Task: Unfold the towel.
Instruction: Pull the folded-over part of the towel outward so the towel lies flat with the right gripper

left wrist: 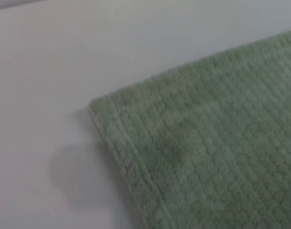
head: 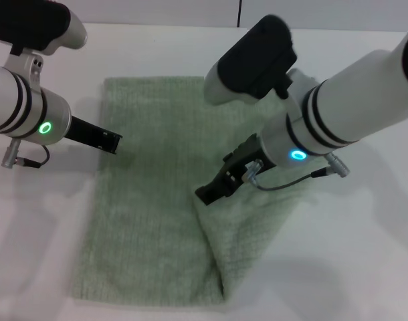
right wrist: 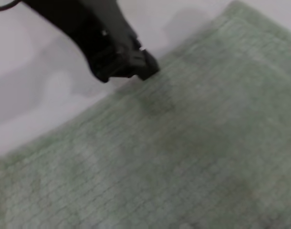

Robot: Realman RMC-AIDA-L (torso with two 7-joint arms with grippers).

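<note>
Nearest the head camera, the pale sage-green ribbed terry towel (head: 150, 221) lay on the white table (head: 364, 254), still partly folded.

Its near right part lay doubled over, the fold edge running from mid-cloth towards the near hem, while the left part lay flat in a single layer. The right tool (head: 211, 190), black and slender, pointed down at the top of that folded flap, its tip right at the raised edge; whether it was gripping the cloth or how wide it stood could not be told. The left tool (head: 112, 141) was at the towel's left edge, towards the far end, just over the border of cloth and table; its opening could not be told either. In the left wrist view a rounded towel corner (left wrist: 95, 109) lay flat on the table.
</note>
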